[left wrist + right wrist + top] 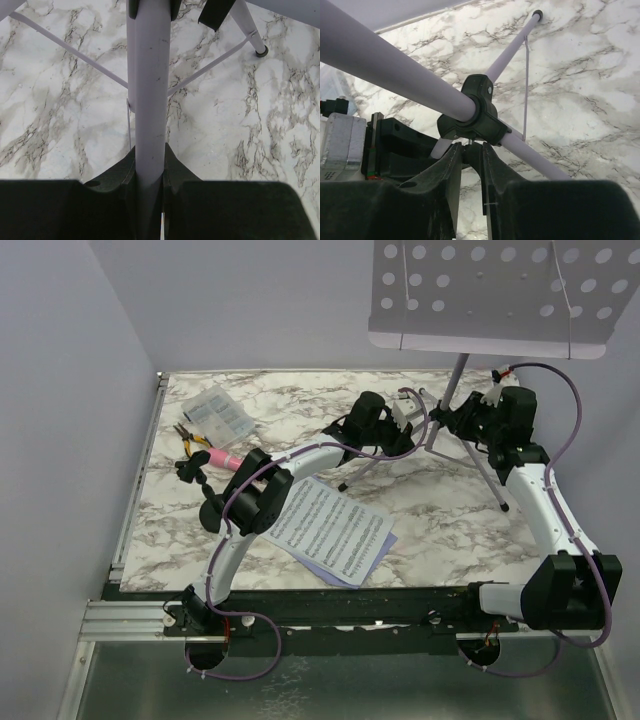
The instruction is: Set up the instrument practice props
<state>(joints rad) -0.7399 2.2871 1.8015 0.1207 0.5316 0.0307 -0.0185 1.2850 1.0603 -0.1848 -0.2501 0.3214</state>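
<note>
At the upper left of the marble table [450,510] sit a clear compartment box [216,418] and orange-handled pliers [193,440]. The pink microphone [222,460] lies just beside them, with the small black mic stand [193,472] at its left end. The sheet-music pages [330,530] lie flat at lower centre. Right of centre, the left gripper [148,167] is clamped on the silver tripod [148,90] pole. The right gripper [470,150] has its jaws drawn close under the tripod's black collar [477,112]; I cannot tell whether they grip. The lavender desk [500,295] fills the upper right.

music-stand desk [490,295] cropped at top edge, sheet-music pages [335,530] partly under left arm [222,562]
</note>
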